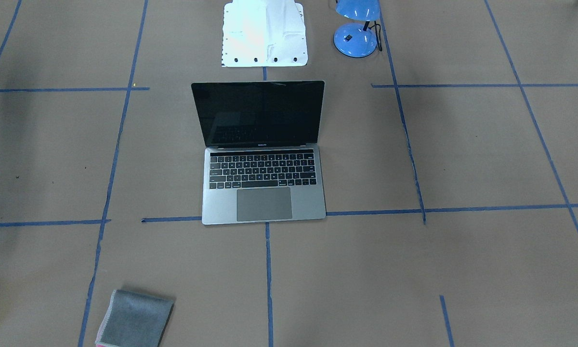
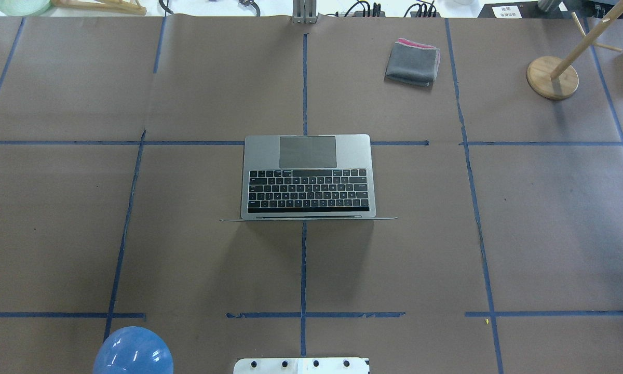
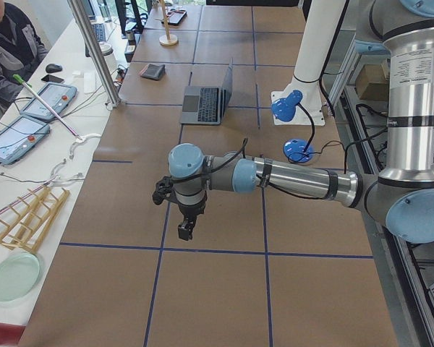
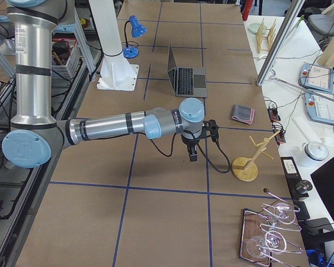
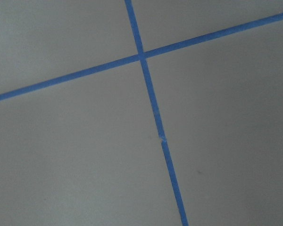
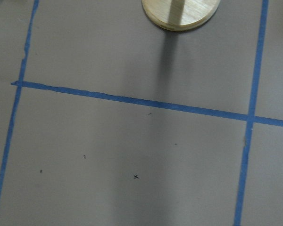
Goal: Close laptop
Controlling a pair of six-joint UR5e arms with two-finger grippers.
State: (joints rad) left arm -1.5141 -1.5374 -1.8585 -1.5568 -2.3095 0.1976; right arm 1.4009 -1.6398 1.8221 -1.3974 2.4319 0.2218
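Your laptop [image 1: 263,183] sits open at the middle of the table [image 2: 187,259], square to the blue tape lines. Its lid [image 1: 260,113] stands nearly upright. The overhead view shows it only as a thin edge on the robot's side of the keyboard. So the lid's back faces the robot, and the dark screen and trackpad face your side. The hinge, the long axis, runs left to right across the table. I judge that closing means pushing the lid's top edge away from the robot and down onto the keys.

Neither arm is near it. The left gripper [image 3: 184,230] hangs over bare table toward the robot's left end, so the laptop lies well off to its right. The right gripper [image 4: 193,154] hangs toward the other end, near the wooden stand [image 6: 180,13], so the laptop lies well off to its left. Neither looks clearly nearer. Each gripper shows in one side view only, and the wrist cameras show no fingers. You cannot tell whether either pair of jaws is apart or together.

A small white word mark sits under the screen, too small to read with certainty. The key legends are also illegible.
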